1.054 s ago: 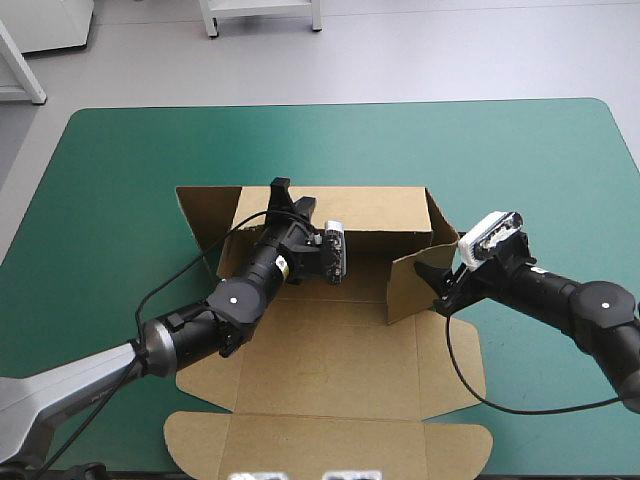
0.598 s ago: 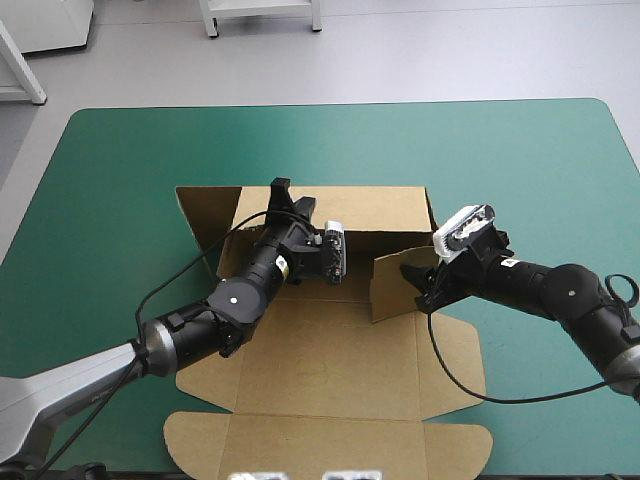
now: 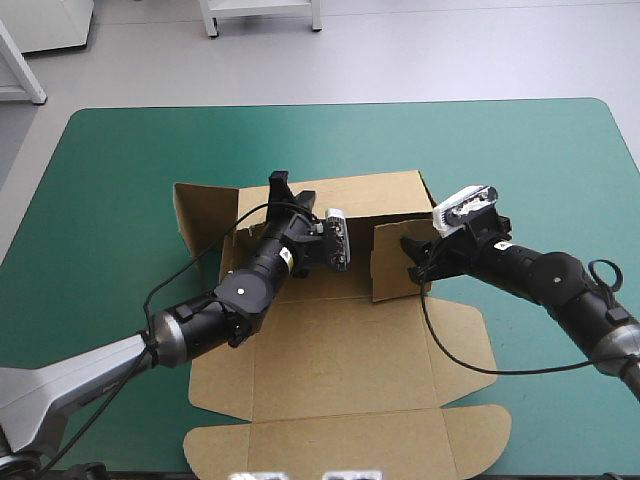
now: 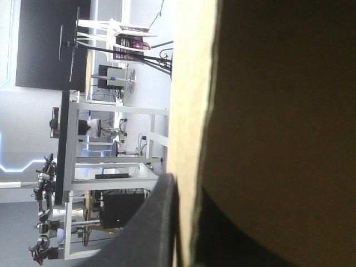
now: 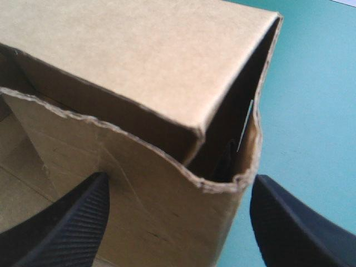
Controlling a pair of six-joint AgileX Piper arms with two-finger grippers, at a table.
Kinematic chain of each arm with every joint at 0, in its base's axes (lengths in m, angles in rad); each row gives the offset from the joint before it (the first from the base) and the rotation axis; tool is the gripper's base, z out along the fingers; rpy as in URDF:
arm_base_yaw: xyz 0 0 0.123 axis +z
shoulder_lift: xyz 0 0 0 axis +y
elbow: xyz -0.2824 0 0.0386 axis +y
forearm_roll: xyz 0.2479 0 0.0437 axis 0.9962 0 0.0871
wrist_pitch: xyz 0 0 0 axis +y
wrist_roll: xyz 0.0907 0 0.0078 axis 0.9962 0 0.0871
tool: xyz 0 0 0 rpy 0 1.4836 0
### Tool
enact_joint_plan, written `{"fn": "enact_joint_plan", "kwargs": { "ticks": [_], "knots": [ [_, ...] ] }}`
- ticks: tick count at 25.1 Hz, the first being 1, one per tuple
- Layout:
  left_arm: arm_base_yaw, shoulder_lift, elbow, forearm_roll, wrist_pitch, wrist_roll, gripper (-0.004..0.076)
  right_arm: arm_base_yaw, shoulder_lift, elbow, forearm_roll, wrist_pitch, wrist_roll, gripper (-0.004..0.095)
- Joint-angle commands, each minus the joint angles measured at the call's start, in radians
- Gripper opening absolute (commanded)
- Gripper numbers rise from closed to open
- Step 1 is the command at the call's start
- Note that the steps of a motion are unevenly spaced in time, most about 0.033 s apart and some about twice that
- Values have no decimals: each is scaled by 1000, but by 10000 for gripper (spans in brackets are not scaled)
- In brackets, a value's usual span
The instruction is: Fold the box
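Observation:
The brown box [image 3: 330, 360] lies as a cut sheet on the teal-green cover, its back wall [image 3: 375, 198] raised. My left gripper [image 3: 282, 190] reaches over the sheet to that wall's top edge and is shut on it. The left wrist view shows the board's edge [image 4: 189, 111] between the black fingers [image 4: 158, 222]. My right gripper [image 3: 413, 258] is at the right side flap [image 3: 390, 265], which stands upright and is turned inward. In the right wrist view that gripper [image 5: 178, 222] is open, its fingers [image 5: 72, 217] wide apart on either side of the flap's [image 5: 139, 183] edge, next to the back wall [image 5: 139, 55].
The left corner flap [image 3: 200, 215] stands angled outward at the back left. The lid panel and its tabs [image 3: 350, 445] lie flat near the table's front edge. Teal-green cover [image 3: 540, 160] shows to the right and behind the box.
My right gripper moved left and swung the right side flap inward toward the back wall. The whole box shifted and turned slightly on the table. The left gripper kept its hold.

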Motion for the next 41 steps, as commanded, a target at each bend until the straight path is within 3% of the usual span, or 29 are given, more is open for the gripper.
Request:
{"fn": "enact_joint_plan", "kwargs": {
  "ticks": [1, 8, 13, 18, 22, 33, 37, 41],
  "knots": [
    [-6, -2, -59, 0, 15, -29, -9, 4, 18, -66, 45, -41, 4, 648],
    [-6, 14, -88, 1, 28, -29, -8, 4, 33, -77, 48, -54, -42, 648],
    [-6, 14, -88, 3, 24, -29, -8, 4, 55, -85, 279, -125, -211, 648],
    [-6, 14, -88, 4, 29, -54, -8, 4, 115, -92, 330, -85, -252, 635],
    [-6, 14, -88, 5, 33, -54, -8, 4, 121, -95, 330, -71, -252, 508],
    [-6, 14, -88, 15, 33, -54, -8, 4, 121, -95, 332, 4, -252, -15],
    [-6, 13, -88, 15, 33, -52, 16, 4, 121, -95, 372, -3, -252, -17],
    [-27, -13, -88, -27, 17, -50, 197, 4, 121, -95, 383, -8, -255, -17]
  ]
}}
